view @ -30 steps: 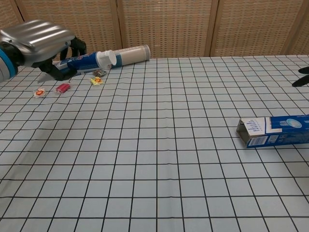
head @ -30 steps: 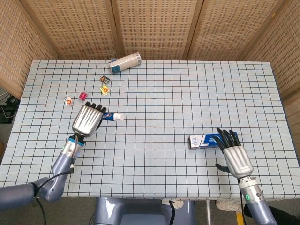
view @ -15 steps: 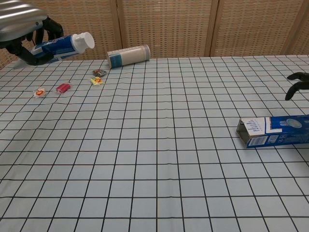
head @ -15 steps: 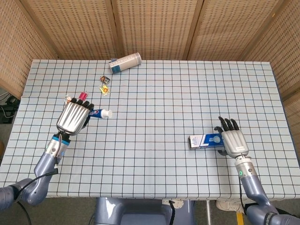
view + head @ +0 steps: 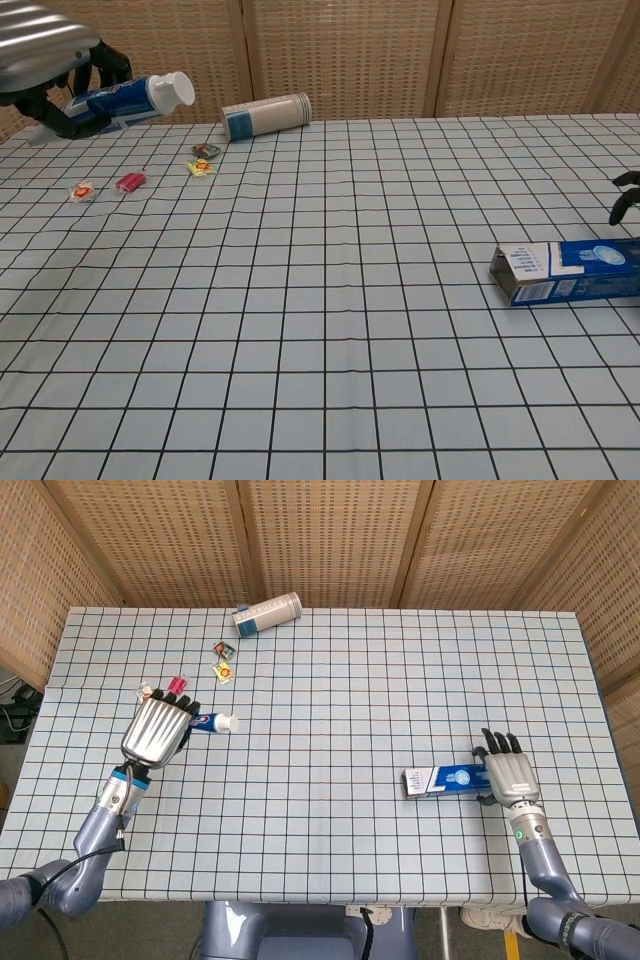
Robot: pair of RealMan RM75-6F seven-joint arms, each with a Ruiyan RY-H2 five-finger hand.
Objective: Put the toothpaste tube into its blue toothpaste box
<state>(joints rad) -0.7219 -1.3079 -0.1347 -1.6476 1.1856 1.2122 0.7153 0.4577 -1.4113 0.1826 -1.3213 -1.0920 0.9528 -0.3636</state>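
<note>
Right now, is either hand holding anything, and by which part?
The left hand grips the blue-and-white toothpaste tube by its rear end; the right hand holds nothing.

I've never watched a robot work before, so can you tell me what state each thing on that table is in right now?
toothpaste tube: capped, held off the table by the left hand.
blue toothpaste box: lying flat, its end flap open towards the table's middle.
right hand: fingers spread, at the box's far end, holding nothing.
canister: lying on its side at the back.
small wrapped sweets: scattered, untouched.
</note>
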